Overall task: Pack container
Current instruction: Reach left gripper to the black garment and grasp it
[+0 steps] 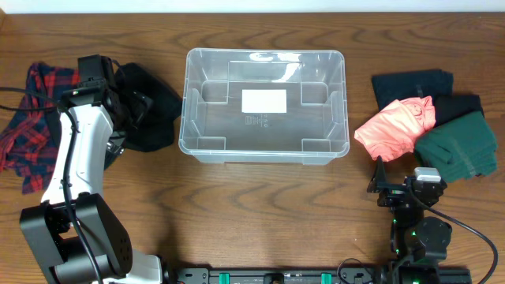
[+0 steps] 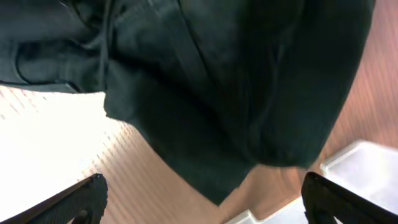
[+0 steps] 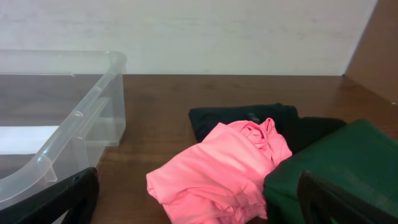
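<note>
The clear container [image 1: 189,102] stands at the middle back of the table with nothing in it but the white label on its base. My left gripper [image 1: 130,109] hangs open over a black garment [image 1: 154,110] just left of the container. In the left wrist view that black garment [image 2: 217,81] fills the top, and the left gripper [image 2: 205,202] has part of the garment between its wide-apart fingers. My right gripper [image 1: 384,188] rests open at the front right. In the right wrist view the right gripper [image 3: 202,205] faces a pink garment [image 3: 217,168], apart from it.
A red plaid garment [image 1: 28,118] lies at the far left. Right of the container sit a pink garment [image 1: 398,126], a dark navy one [image 1: 410,83], a black one [image 1: 458,106] and a green one [image 1: 458,146]. A corner of the container [image 2: 360,162] shows in the left wrist view.
</note>
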`<action>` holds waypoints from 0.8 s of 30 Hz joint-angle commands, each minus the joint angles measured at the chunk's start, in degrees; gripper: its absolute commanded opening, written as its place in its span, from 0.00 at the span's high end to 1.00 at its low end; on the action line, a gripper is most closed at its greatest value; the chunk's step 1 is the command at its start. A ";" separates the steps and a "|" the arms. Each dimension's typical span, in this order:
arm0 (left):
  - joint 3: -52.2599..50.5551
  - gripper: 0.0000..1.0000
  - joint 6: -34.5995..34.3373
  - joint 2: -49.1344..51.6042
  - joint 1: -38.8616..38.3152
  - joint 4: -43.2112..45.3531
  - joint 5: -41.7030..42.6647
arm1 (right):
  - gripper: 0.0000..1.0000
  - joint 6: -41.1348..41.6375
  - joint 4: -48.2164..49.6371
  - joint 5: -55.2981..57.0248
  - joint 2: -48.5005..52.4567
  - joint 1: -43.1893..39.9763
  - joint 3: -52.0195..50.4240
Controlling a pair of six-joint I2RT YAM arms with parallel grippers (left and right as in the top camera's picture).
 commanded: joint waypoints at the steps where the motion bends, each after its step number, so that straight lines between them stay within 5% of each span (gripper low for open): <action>1: -1.27 0.04 -3.26 -0.09 0.09 1.01 -3.76 | 0.01 -0.85 -0.20 -0.17 0.00 0.59 -0.11; 24: -13.60 0.14 -3.26 7.45 0.09 21.84 -3.87 | 0.01 -0.85 -0.20 -0.17 0.00 0.59 -0.11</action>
